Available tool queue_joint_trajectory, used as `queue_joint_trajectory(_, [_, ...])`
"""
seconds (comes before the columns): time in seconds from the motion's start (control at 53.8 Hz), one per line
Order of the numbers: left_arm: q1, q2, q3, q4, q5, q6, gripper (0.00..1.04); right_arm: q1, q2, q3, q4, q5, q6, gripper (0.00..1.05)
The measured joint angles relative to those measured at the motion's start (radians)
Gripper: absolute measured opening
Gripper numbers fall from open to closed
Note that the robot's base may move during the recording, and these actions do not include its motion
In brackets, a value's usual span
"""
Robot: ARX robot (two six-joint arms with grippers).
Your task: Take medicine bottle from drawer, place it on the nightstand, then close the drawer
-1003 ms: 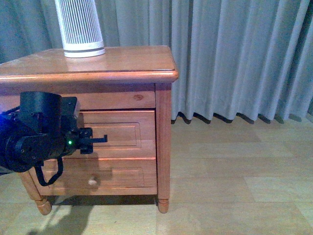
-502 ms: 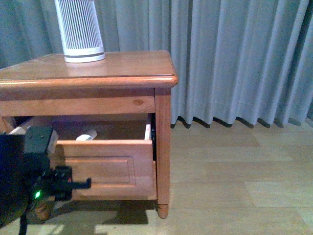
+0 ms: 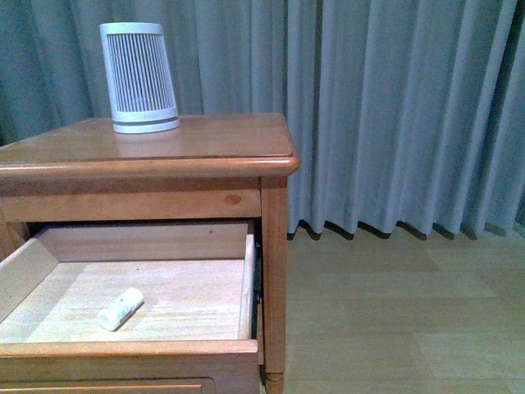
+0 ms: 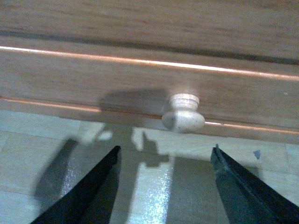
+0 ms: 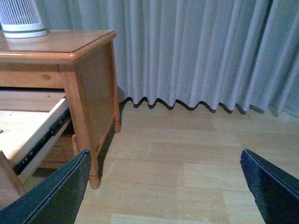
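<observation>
The nightstand stands at the left of the front view. Its upper drawer is pulled far out. The small white medicine bottle lies on its side on the pale drawer floor, near the front. Neither arm shows in the front view. In the left wrist view my left gripper is open and empty, a little short of a round wooden knob on a drawer front. My right gripper is open and empty over the floor, to the right of the nightstand and the open drawer.
A tall white ribbed device stands at the back left of the nightstand top. Grey curtains hang behind. Pale wood floor stretches to the right of the nightstand.
The upper drawer has gone from shut to wide open. The bottle inside now shows fully. My left arm, at the drawer front before, has dropped out of the front view.
</observation>
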Motion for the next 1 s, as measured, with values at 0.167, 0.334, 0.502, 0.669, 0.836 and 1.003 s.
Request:
queue_joint_trajectory(0.167, [0.061,-0.166,-0.007,-0.159,0.029,0.003,0.96,0.000,0.000,0.000,0.000,0.000,0.000,0.98])
queue_joint_trajectory(0.334, [0.161,-0.445,0.036,-0.409,0.149,0.011,0.98,0.000,0.000,0.000,0.000,0.000,0.000,0.98])
queue_joint_trajectory(0.502, [0.198,-0.770,0.164,-0.681,0.290,0.018,0.98,0.000,0.000,0.000,0.000,0.000,0.000,0.98])
queue_joint_trajectory(0.669, [0.134,-1.115,0.113,-0.686,0.122,0.130,0.74,0.000,0.000,0.000,0.000,0.000,0.000,0.98])
queue_joint_trajectory(0.836, [0.146,-1.326,0.014,-0.741,0.142,0.168,0.42,0.000,0.000,0.000,0.000,0.000,0.000,0.98])
queue_joint_trajectory(1.003, [0.241,-1.404,-0.081,-0.740,0.239,0.178,0.04,0.000,0.000,0.000,0.000,0.003,0.000,0.98])
